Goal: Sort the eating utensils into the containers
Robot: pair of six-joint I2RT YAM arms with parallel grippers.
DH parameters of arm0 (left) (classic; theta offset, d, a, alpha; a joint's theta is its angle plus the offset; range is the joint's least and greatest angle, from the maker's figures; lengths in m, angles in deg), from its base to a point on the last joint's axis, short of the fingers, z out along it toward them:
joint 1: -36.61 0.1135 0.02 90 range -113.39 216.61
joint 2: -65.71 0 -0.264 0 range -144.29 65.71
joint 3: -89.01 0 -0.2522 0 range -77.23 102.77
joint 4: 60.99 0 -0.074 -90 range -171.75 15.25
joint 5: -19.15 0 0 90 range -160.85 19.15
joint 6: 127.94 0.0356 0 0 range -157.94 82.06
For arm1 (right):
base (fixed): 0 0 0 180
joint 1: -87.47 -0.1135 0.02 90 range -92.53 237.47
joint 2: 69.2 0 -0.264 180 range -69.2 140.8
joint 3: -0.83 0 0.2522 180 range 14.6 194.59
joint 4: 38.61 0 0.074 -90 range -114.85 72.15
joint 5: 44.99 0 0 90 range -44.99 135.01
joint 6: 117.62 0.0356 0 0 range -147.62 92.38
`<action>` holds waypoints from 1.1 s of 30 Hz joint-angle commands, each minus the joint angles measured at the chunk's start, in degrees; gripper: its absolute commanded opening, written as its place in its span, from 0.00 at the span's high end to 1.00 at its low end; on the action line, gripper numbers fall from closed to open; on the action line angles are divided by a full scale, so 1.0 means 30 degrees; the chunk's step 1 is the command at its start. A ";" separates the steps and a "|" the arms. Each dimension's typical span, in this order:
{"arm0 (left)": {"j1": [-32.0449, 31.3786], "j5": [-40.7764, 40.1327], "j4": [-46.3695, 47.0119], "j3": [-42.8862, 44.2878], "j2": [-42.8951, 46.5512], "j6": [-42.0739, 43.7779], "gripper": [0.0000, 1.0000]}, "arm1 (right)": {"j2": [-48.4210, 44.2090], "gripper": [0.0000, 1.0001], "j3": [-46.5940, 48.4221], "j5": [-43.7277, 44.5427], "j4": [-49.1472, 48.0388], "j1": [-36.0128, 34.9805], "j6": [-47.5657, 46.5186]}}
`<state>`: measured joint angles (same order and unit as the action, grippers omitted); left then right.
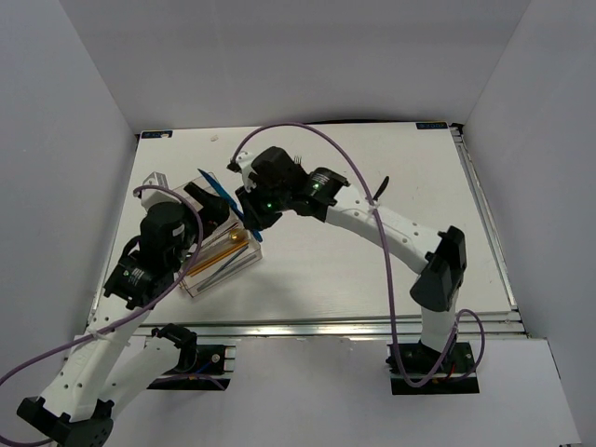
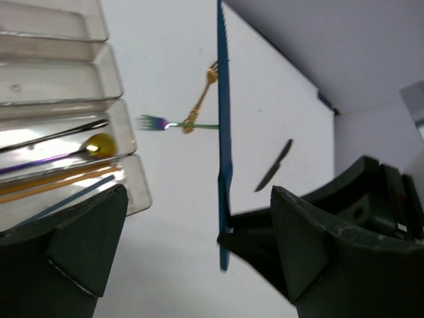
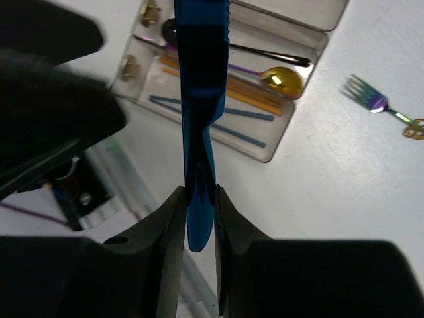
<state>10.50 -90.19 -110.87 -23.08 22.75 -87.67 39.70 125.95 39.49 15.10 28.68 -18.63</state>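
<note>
My right gripper is shut on the handle of a blue knife and holds it above the table, beside the clear organiser tray. The knife also shows in the top view and in the left wrist view. The tray holds a gold spoon, gold sticks, blue sticks and a black utensil. My left gripper is open and empty, close to the knife and the tray. An iridescent fork, a gold utensil and a black knife lie on the table.
The white table is walled on the left, back and right. My left arm covers part of the tray. The right arm reaches across the middle of the table. The black knife lies just behind it.
</note>
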 commanded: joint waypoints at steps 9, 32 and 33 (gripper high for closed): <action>-0.0057 0.0993 0.4569 -0.0062 -0.1060 0.0055 0.16 | -0.2375 1.00 -0.1082 -0.4164 -0.0805 0.0024 0.1396; 0.0820 -0.7877 -0.4331 0.5119 -0.6356 -0.5908 1.00 | -0.7176 0.11 -0.6467 0.3388 -0.0317 0.4329 0.4936; 0.1112 -0.9129 -0.4888 0.5211 -0.6654 -0.6937 1.00 | -0.7499 0.11 -0.6617 0.4668 0.0302 0.4795 0.5347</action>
<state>12.25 -106.03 -117.12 -11.15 4.83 -98.21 22.50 107.50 38.16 13.15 40.27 -7.70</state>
